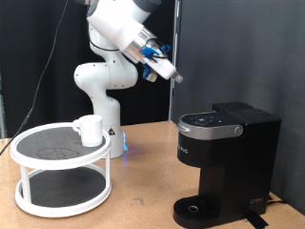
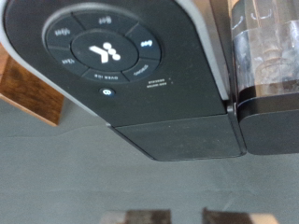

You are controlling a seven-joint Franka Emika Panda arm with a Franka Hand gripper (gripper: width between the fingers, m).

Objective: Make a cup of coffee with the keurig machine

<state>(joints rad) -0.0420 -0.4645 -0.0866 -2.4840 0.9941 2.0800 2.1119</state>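
The black keurig machine [image 1: 225,162] stands on the wooden table at the exterior view's right, its lid down. The wrist view looks down at a slant on its lid [image 2: 103,47] with the round ring of buttons. The white cup [image 1: 91,129] stands on the top tier of a white round stand [image 1: 59,157] at the exterior view's left. My gripper [image 1: 170,72] hangs in the air above and left of the machine, touching nothing. Its two fingertips [image 2: 126,217] just show in the wrist view, apart with nothing between them.
The machine's clear water tank [image 2: 266,56] sits beside the lid. The drip tray [image 1: 197,210] at the machine's base holds nothing. The robot's white base [image 1: 100,86] stands behind the stand. A black curtain closes the back.
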